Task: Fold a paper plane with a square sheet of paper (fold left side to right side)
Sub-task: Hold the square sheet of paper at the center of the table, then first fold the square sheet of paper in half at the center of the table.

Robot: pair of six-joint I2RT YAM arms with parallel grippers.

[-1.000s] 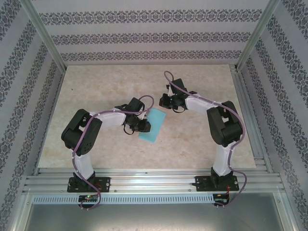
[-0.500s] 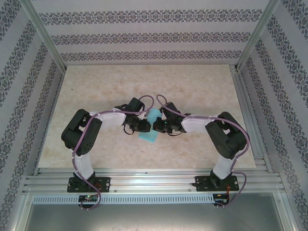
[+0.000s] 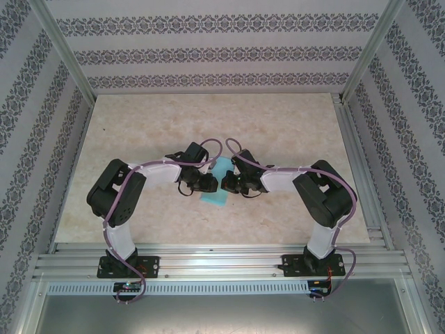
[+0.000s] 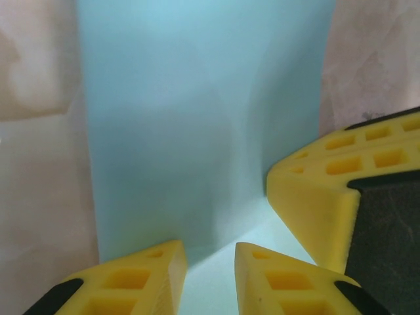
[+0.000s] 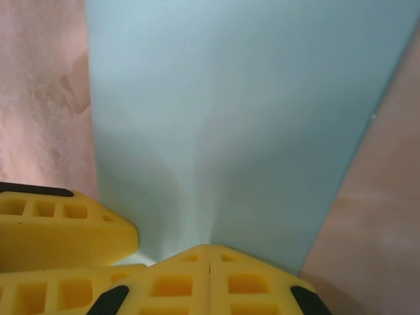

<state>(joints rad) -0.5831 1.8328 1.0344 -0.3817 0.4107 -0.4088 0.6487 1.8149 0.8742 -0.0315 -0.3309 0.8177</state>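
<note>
Paper [image 3: 214,197]: lt turquoise, folded to narrow rect, soft ridge down mid.

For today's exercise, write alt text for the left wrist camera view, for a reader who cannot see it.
A light turquoise sheet of paper lies on a beige table, filling the middle. The left gripper shows at the bottom, yellow fingertips slightly apart; the right gripper juts in over the paper from the right.
</note>
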